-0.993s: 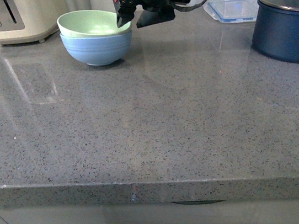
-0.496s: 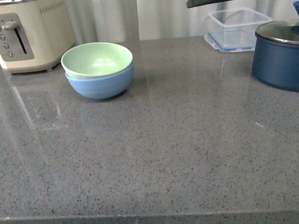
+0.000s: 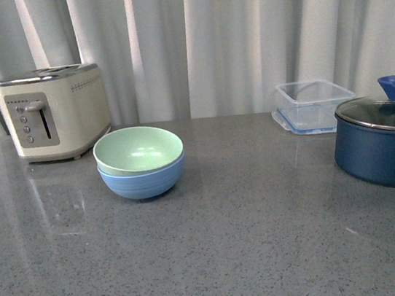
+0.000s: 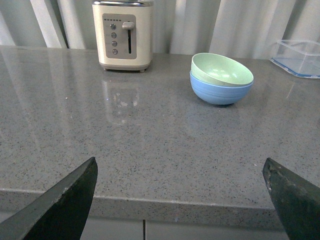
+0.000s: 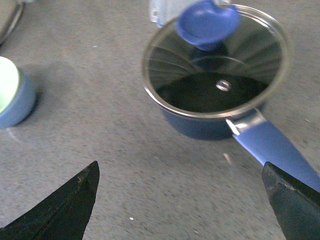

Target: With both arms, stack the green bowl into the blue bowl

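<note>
Mint-green bowl (image 3: 139,149) sits nested in the blue bowl (image 3: 143,180) on the grey counter (image 3: 253,228), beside the toaster (image 3: 53,113). Likely light, rigid, smooth; grip at the rim. Both grippers, left (image 4: 182,195) and right (image 5: 182,200), hold fingers spread, empty.

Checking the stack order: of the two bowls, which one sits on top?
The green bowl sits on top, nested inside the blue bowl, whose ridged wall shows beneath its rim and which rests on the counter.

Green bowl (image 3: 139,149) nested inside blue bowl (image 3: 144,180), left of centre on grey countertop (image 3: 233,246). Toaster (image 3: 53,113) upper left; lidded navy pot (image 3: 384,140) at right edge.
</note>
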You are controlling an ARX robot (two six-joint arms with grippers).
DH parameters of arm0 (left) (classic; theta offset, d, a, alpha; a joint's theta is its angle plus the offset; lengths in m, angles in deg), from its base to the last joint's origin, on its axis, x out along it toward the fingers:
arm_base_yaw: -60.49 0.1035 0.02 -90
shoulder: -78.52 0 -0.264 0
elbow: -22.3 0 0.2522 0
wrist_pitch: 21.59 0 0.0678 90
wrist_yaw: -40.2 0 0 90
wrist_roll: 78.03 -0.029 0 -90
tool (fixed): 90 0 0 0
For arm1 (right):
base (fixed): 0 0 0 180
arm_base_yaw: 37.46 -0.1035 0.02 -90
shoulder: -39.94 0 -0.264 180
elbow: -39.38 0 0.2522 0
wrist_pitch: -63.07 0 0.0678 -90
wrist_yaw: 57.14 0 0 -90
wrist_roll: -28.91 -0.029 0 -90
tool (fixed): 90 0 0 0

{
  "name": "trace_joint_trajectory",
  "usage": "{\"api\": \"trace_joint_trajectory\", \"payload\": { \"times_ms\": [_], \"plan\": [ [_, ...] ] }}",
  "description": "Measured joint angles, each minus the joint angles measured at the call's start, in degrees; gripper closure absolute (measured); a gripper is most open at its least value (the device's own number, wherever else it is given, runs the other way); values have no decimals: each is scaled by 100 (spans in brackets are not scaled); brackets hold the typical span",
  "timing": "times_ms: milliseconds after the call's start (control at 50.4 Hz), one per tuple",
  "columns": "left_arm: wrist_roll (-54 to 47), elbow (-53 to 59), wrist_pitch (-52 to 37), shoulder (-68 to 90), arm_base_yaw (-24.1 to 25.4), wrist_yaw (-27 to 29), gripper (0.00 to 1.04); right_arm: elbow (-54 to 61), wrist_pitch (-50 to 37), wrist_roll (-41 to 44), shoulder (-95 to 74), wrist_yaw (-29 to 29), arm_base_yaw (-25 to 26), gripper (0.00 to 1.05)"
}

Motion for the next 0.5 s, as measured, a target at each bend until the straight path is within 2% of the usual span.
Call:
{"api": "trace_joint_trajectory", "payload": {
  "times_ms": [139, 318, 357, 377, 417, 476, 496],
  "plan": [
    [0, 0, 0, 0, 0, 4, 7, 951, -308, 334, 640, 452, 551, 10],
    [0, 0, 0, 0, 0, -2, 7, 1080, -328, 455, 699, 468, 616, 10],
    [0, 0, 0, 0, 0, -2, 7, 1255, -638, 433, 739, 439, 601, 13],
    [0, 0, 0, 0, 0, 0, 7, 1602, -1615, 437, 831, 468, 564, 18],
    [0, 0, 0, 0, 0, 7, 7, 2208, -2957, 437, 994, 564, 479, 26],
    [0, 0, 0, 0, 0, 2, 7, 2852, -4190, 439, 1244, 680, 348, 37],
    [0, 0, 0, 0, 0, 4, 7, 2940, -4345, 439, 1285, 695, 323, 39]
  ]
}}
